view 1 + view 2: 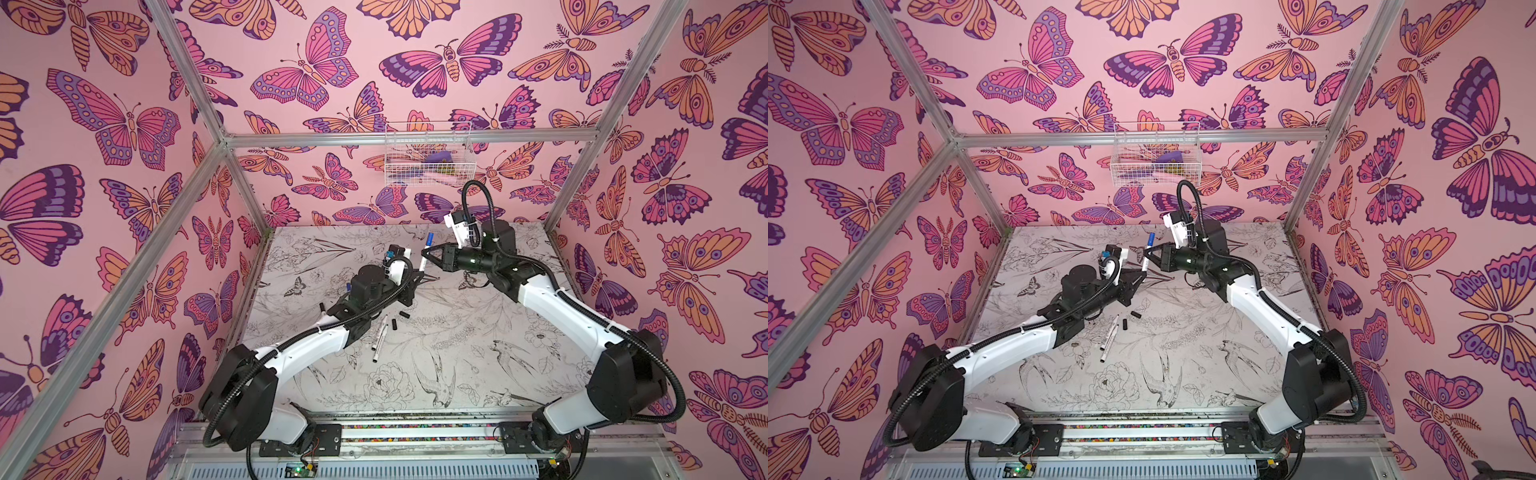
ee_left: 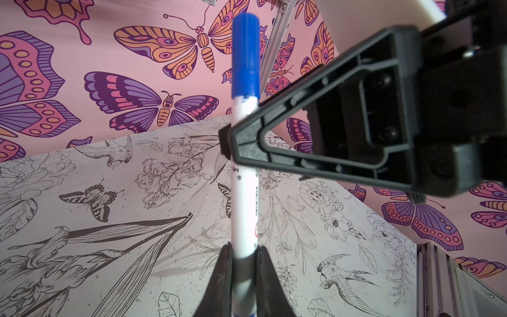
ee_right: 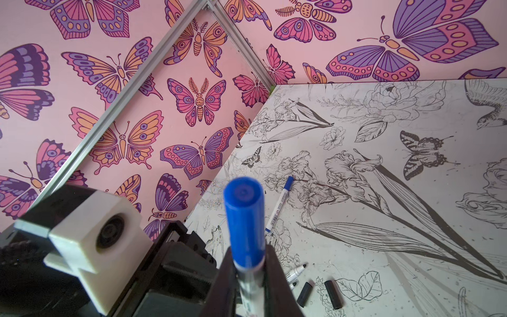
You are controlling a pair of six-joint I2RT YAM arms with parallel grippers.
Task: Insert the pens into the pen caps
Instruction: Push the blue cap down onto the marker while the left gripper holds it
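Since left jaws pinch the pen (image 2: 244, 197) low and right jaws just under its blue cap (image 2: 245, 55), capping seems done; next, lay it down toward 8 o'clock.

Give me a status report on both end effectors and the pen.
Left end effector shut on capped pen, lower barrel. Right end effector shut on it below the blue cap. Nothing blocking; loose pens, black caps on table.

Top views overhead, wrist views near pen (image 2: 245, 197)
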